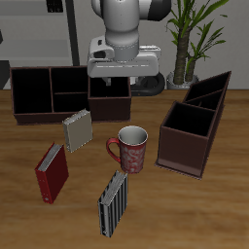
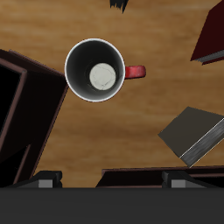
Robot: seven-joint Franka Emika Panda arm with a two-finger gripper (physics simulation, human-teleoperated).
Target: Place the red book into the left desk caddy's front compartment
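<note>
claw (image 1: 110, 78): open | mug (image 1: 130, 148) between red book (image 1: 53, 173) and left desk caddy (image 1: 195, 124)

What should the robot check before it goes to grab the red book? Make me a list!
1. Red book free to grab: ok. It stands alone near the table's front edge, nothing touching it.
2. Gripper empty: ok, nothing hangs under it in the exterior view. Jaws open or shut: open.
3. Gripper over the book: not ok. The wrist view looks down into the mug, not onto the book.
4. Way to the book: ok, though the grey book stands close by.
5. Left desk caddy front compartment free: ok, it looks empty.
6. Mug beside the caddy: ok, there is a gap.
</note>
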